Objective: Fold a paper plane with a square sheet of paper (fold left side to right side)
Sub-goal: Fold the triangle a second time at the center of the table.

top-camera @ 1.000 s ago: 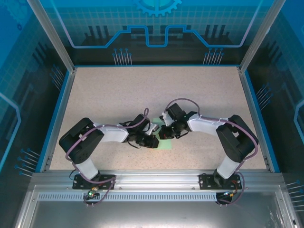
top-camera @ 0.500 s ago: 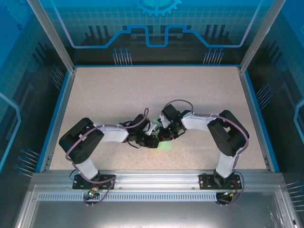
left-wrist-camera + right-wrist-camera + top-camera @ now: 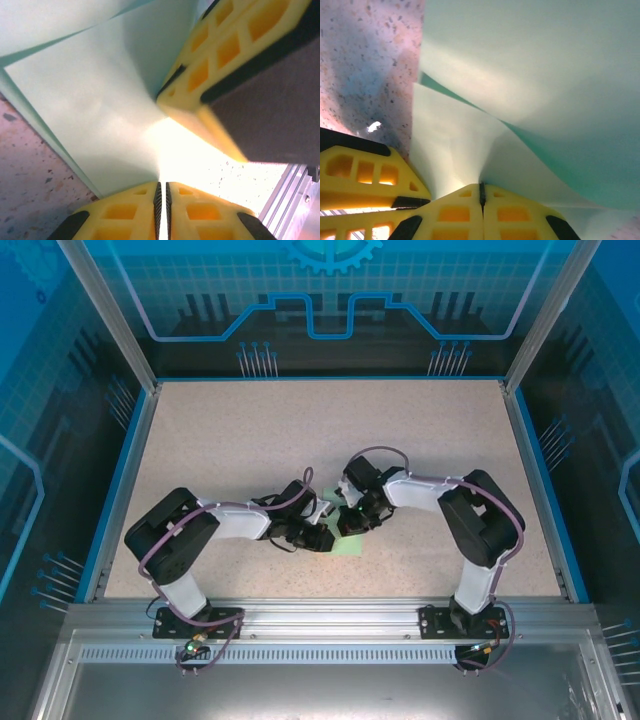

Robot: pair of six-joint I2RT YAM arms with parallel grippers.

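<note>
both grippers pinched on the green paper, near the front of the table

from the top camera, the square sheet of paper lies on the speckled table, towards the near edge and about midway between the two arm bases. most of it is hidden under the wrists. the left gripper and right gripper meet right over it, nearly nose to nose.

in the left wrist view, the left gripper has its jaws down to a thin slit, and the paper runs into it. the right gripper's yellow fingers sit just beside it.

in the right wrist view, the right gripper is clamped tight on the sheet, which curls up off the table in layers.
</note>
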